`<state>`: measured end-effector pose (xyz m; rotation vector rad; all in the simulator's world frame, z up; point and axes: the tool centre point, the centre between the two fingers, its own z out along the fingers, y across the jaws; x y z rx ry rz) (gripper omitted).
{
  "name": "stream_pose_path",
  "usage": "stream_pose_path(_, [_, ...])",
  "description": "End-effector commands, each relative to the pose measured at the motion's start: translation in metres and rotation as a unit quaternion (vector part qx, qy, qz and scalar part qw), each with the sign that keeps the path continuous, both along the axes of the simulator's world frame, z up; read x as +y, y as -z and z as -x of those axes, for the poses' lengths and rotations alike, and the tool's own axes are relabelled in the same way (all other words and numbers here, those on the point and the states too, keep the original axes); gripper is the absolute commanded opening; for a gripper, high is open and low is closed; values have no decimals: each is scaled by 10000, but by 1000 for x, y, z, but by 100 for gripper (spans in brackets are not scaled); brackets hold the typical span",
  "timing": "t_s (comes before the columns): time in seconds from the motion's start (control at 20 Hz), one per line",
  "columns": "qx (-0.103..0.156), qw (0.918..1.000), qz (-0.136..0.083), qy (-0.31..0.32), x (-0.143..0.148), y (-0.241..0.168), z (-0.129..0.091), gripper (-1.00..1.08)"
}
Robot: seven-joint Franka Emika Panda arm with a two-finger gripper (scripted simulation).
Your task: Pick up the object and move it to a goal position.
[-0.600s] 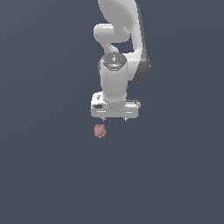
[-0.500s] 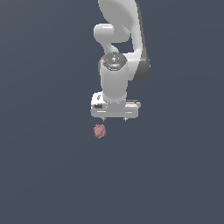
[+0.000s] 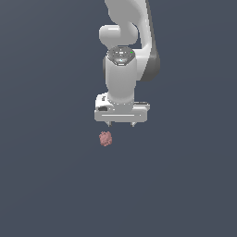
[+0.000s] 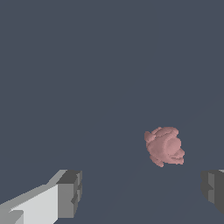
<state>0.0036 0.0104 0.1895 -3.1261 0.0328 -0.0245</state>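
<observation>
The object (image 3: 106, 138) is a small pinkish-red bumpy lump lying on the dark grey floor. My white gripper (image 3: 121, 124) hangs above it and a little toward the exterior view's right, fingers pointing down and spread wide. In the wrist view the object (image 4: 164, 146) lies apart from both grey fingertips (image 4: 70, 193), closer to the one at the picture's edge (image 4: 213, 189). Nothing sits between the fingers, and the gripper (image 4: 142, 192) is open.
The plain dark grey floor (image 3: 55, 185) surrounds the object on all sides. The white arm (image 3: 125, 41) rises behind the gripper toward the exterior view's upper edge.
</observation>
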Motion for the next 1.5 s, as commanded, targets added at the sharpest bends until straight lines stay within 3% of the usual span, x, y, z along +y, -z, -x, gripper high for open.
stream_pose_path(0.0, [6, 10000, 1, -2, 0, 0, 0, 100])
stream_pose_path(0.5, [12, 9998, 20, -217, -13, 15, 2, 100])
stream_pose_path(1.45, [62, 9905, 84, -1374, -77, 92, 20, 100])
